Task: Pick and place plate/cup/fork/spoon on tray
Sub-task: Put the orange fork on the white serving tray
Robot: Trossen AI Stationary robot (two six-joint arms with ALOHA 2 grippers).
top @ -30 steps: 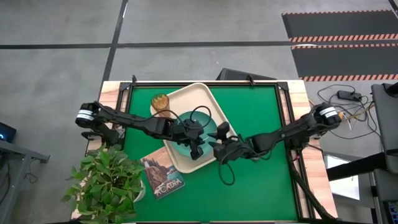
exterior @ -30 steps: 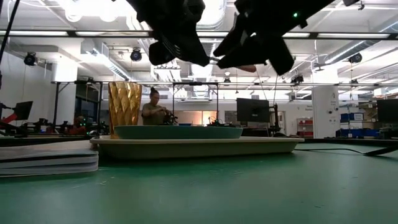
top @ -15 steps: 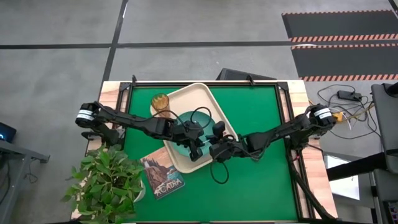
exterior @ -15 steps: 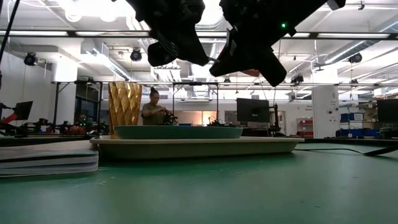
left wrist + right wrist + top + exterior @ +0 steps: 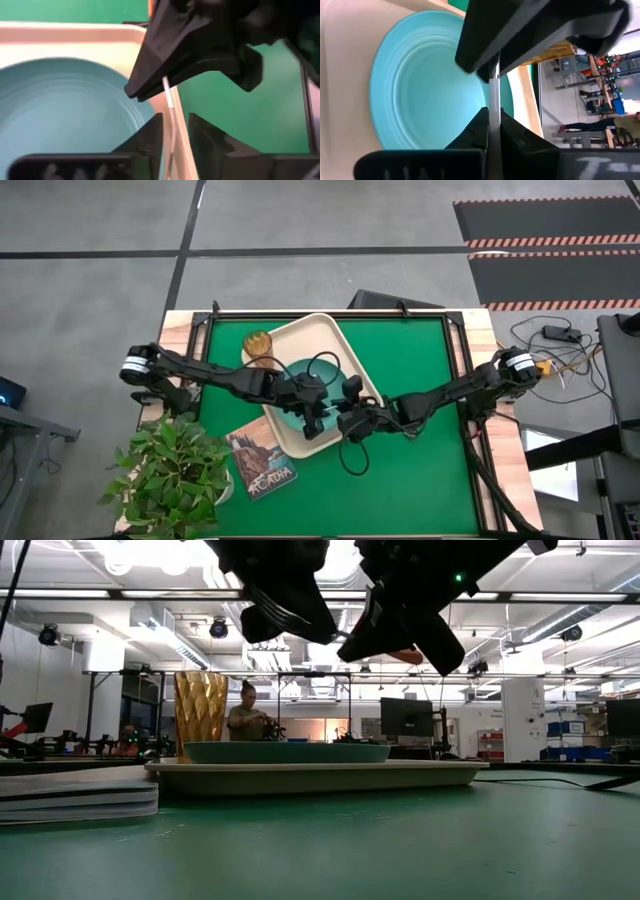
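My two grippers meet tip to tip above the tray's (image 5: 312, 330) near right rim. Between them runs the fork (image 5: 168, 92), a thin silvery shaft; a pink-red end (image 5: 405, 656) shows by my right gripper in the low view. My right gripper (image 5: 494, 125) is shut on the shaft. My left gripper (image 5: 175, 135) is open, one finger on either side of the shaft; whether they touch it I cannot tell. The teal plate (image 5: 430, 85) lies flat in the tray. The amber cup (image 5: 258, 343) stands upright at the tray's far left corner. The spoon is out of view. My right gripper pinches the fork's thin metal shaft (image 5: 494, 92) between its two fingers. It comes about level from the table's right. The shaft runs on out past the fingertips toward my left gripper. The fork is lifted clear, above the tray's rim and the plate's edge.
A picture-covered book (image 5: 262, 463) lies on the green mat near the tray's near left corner. A potted plant (image 5: 175, 470) stands at the table's near left corner. Bare green mat (image 5: 420, 470) stretches to the right of the tray.
My right gripper has moved a little toward the table's left, up to my left gripper, and has shut on the fork's shaft. The fork stays lifted above the tray's near right rim.
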